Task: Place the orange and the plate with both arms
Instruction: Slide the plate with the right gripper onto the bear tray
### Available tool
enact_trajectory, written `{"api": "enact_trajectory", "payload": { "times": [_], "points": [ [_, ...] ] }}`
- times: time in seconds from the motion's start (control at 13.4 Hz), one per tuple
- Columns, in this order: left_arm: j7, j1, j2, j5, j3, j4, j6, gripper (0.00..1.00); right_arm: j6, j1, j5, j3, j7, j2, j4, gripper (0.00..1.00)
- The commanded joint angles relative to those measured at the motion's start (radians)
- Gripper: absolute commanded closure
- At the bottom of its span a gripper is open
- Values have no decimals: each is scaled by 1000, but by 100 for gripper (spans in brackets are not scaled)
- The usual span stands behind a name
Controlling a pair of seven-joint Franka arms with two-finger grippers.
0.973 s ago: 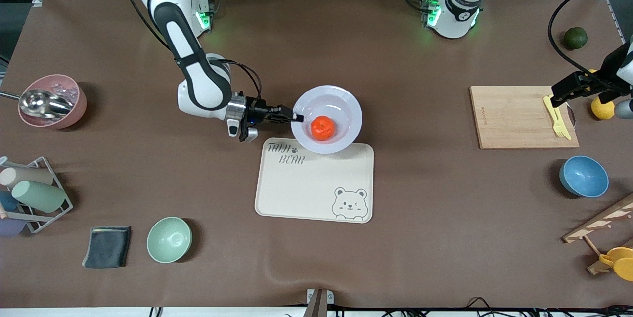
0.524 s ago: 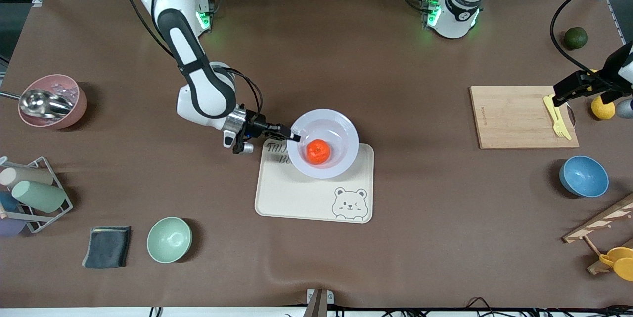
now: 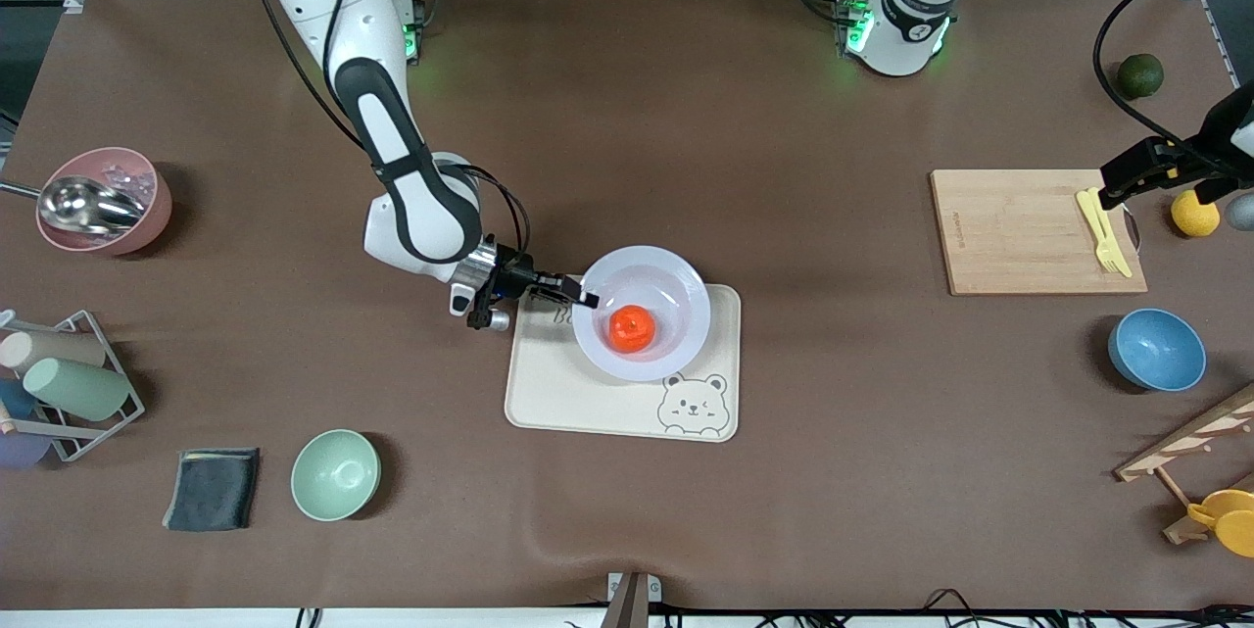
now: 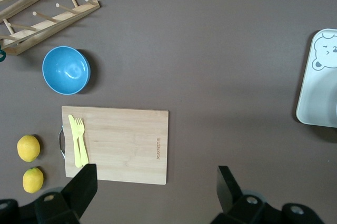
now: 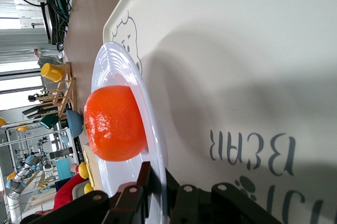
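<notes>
Right claw [image 3: 585, 296] clenched on the rim of the stiff, slick pale lavender-white plate [image 3: 676, 324] over the beige bear-printed tray [image 3: 549, 393], glossy orange [image 3: 632, 327] free to roll; left claw [image 4: 152, 184] released, waiting over the tabletop.

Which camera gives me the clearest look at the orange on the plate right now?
The right wrist view: the glossy red-orange orange is up close in it, sitting in the pale round plate that the right pincer grips by its rim. The front view shows the orange small, centred in the plate. The left wrist view misses it.

R gripper [image 3: 586, 297] clamped shut, arm outstretched; L gripper [image 4: 155, 182] wide, waiting aloft.
</notes>
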Motion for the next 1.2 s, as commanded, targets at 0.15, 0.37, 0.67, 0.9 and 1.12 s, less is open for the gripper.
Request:
{"api": "enact_trajectory", "payload": {
  "times": [0.15, 0.37, 0.67, 0.9, 1.12],
  "points": [
    [25, -1, -25, -15, 4, -20, -3, 0, 22, -13, 26, 10, 7, 49, 63, 100],
    [25, 1, -26, -15, 4, -20, -9, 0, 23, -22, 26, 10, 8, 81, 99, 100],
    [25, -1, -23, -9, 2, -17, -12, 0, 23, -32, 25, 9, 8, 89, 100, 100],
    [31, 1, -22, -8, 4, -12, -12, 0, 23, -33, 22, 9, 10, 100, 108, 100],
    [26, -1, -23, -8, 5, -11, -12, 0, 25, -32, 16, 9, 34, 102, 108, 93]
  ]
}}
